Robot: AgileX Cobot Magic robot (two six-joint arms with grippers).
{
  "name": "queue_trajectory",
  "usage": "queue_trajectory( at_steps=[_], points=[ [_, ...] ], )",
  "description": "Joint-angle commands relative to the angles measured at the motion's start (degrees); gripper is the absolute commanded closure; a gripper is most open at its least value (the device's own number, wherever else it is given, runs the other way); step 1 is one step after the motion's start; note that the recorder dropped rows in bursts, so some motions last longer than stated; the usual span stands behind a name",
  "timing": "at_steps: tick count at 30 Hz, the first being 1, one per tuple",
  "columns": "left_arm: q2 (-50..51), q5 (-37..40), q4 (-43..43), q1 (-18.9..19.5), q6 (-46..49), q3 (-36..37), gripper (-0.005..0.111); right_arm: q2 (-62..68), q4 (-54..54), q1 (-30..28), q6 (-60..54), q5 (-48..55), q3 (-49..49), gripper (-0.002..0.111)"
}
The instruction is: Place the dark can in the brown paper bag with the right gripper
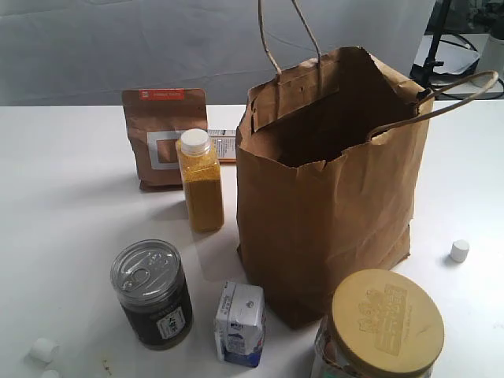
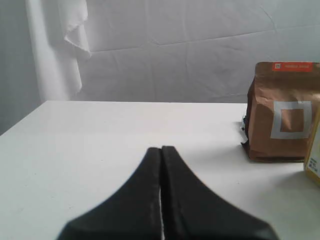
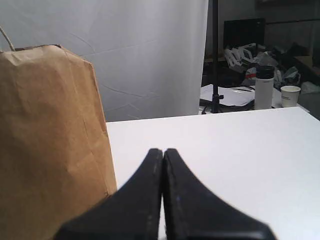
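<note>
right tool (image 3: 163, 151) — pressed together, empty | dark can (image 1: 152, 293) upright — brown paper bag (image 1: 331, 213) stands between them

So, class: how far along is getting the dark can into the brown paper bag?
Done: nothing. The dark can stands on the table beside the open, upright brown paper bag. In hand: nothing; the right gripper is shut and empty. Left: grasp the can, lift it, drop it in.

The dark can (image 1: 152, 294) stands left of the brown paper bag (image 1: 331, 213).
</note>
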Motion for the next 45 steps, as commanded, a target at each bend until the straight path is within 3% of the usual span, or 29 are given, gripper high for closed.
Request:
queue_trajectory(
  at_steps=[1,13,17,20,26,32,36,41,45],
  points=[
    [-0.2,-0.4,0.1,-0.4,-0.1,0.2,0.107,-0.4,0.3,-0.4,0.0,-1.9,0.2,0.108],
    [-0.2,-0.4,0.1,-0.4,-0.1,0.2,0.107,-0.4,0.5,-0.4,2.0,-3.6,0.2,0.108],
    [-0.2,-0.4,0.1,-0.4,-0.1,0.2,0.107,-0.4,11.5,1.3,5.7,-4.3,-0.6,0.108],
    [-0.2,-0.4,0.1,-0.4,-0.1,0.2,0.107,0.7,13.4,6.8,1.7,2.1,-9.0,0.108],
    [-0.2,-0.4,0.1,-0.4,-0.1,0.2,0.107,25.9,35.6,15.9,-25.6,22.0,-31.6,0.108],
    [-0.2,-0.4,0.1,-0.4,-0.1,0.2,0.107,42.8,41.7,20.3,-31.7,33.2,-44.4,0.108],
    [-0.2,-0.4,0.1,-0.4,-0.1,0.2,0.107,49.3,34.6,27.1,-26.2,34.1,-49.9,0.108],
    [-0.2,-0.4,0.1,-0.4,-0.1,0.2,0.107,57.5,15.2,40.6,-9.8,34.9,-57.5,0.108],
    [-0.2,-0.4,0.1,-0.4,-0.1,0.2,0.107,66.4,13.9,47.9,-7.3,36.5,-64.0,0.108]
  ],
)
